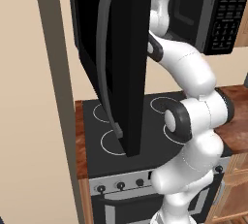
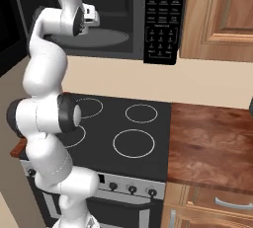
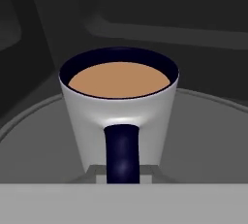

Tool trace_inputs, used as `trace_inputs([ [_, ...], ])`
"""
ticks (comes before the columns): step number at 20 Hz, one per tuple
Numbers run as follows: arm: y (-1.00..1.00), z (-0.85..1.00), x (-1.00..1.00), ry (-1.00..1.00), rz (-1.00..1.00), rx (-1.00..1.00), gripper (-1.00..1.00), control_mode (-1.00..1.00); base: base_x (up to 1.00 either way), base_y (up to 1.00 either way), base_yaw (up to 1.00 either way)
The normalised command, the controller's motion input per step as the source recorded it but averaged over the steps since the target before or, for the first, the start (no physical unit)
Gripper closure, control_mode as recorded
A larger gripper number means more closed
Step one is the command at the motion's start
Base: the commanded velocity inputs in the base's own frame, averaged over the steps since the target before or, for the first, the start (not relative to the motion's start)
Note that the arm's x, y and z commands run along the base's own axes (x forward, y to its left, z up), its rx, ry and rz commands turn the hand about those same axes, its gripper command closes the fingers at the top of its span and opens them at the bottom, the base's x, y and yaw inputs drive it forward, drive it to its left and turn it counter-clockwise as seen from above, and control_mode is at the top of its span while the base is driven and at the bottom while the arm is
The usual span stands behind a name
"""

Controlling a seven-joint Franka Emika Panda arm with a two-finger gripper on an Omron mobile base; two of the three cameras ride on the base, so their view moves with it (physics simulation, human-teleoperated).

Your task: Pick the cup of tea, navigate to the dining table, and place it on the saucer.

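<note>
Inside microwave (image 2: 99, 15), tool-gripped cup of tea (image 3: 118, 106)

Black microwave keypad panel (image 2: 160, 19): rows of small white markings on the buttons, too blurred to read.
Black stove knobs (image 2: 132, 189): no readable marks.

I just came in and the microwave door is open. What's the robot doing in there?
The robot arm is reaching into the open microwave above the stove. Its gripper has shut on the dark handle of the cup of tea, which sits upright on the round microwave plate. The cup is full and hasn't been carried out yet.
</note>
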Motion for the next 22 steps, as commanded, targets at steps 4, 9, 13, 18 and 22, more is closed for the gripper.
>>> trace_inputs([
  [4,-0.42,0.0,-0.83,0.0,0.0,0.0,1.0,-1.0,0.0,0.0,0.0],
  [9,-0.41,0.0,-0.98,-0.04,0.0,0.0,1.0,-1.0,0.0,0.0,0.0],
  [13,-0.25,0.09,-1.0,-0.08,0.0,0.0,1.0,-1.0,0.0,0.0,0.0],
  [18,-0.26,0.01,-1.0,-0.1,0.0,0.0,1.0,-1.0,0.0,0.0,0.0],
  [22,-0.32,0.0,-1.0,-0.1,0.0,0.0,1.0,-1.0,0.0,0.0,0.0],
])
